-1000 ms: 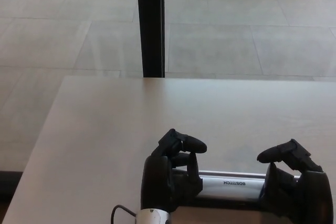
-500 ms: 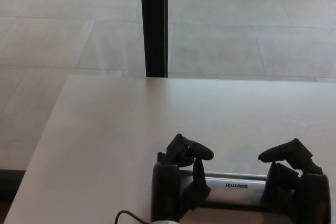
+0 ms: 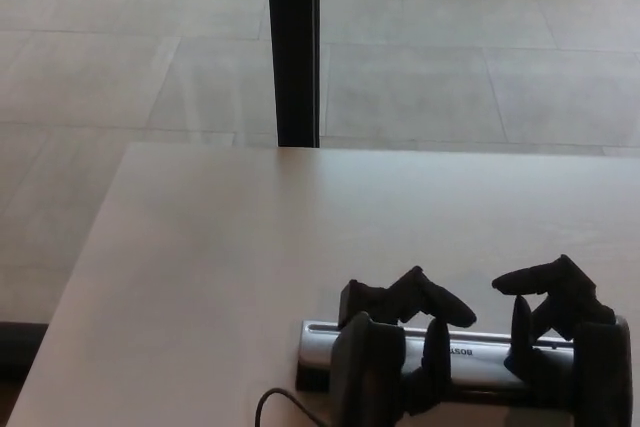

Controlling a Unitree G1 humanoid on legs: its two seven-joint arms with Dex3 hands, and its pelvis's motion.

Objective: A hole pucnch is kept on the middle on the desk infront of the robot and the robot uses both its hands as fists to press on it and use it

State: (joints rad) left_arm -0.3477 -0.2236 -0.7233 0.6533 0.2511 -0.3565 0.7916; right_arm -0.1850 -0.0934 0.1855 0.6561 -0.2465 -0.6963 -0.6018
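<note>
A silver hole punch (image 3: 480, 355) with a black base lies crosswise near the front edge of the pale desk (image 3: 250, 247). My left hand (image 3: 395, 347) rests over the punch's left half, fingers arched forward and thumb pointing forward to the forefinger. Over the punch's right end sits my right hand (image 3: 560, 327) in the same pose, fingers bent and close to the thumb. Neither hand grips anything. The punch's left end shows bare. Its middle and right end are partly hidden by the hands.
A black post (image 3: 293, 47) stands just behind the desk's far edge. Grey tiled floor (image 3: 480, 67) lies beyond. A thin black cable (image 3: 272, 402) loops by my left wrist at the bottom edge.
My left hand has slid to the right along the punch, uncovering its left end. The right hand has stayed almost where it was. The camera shifted slightly early on.
</note>
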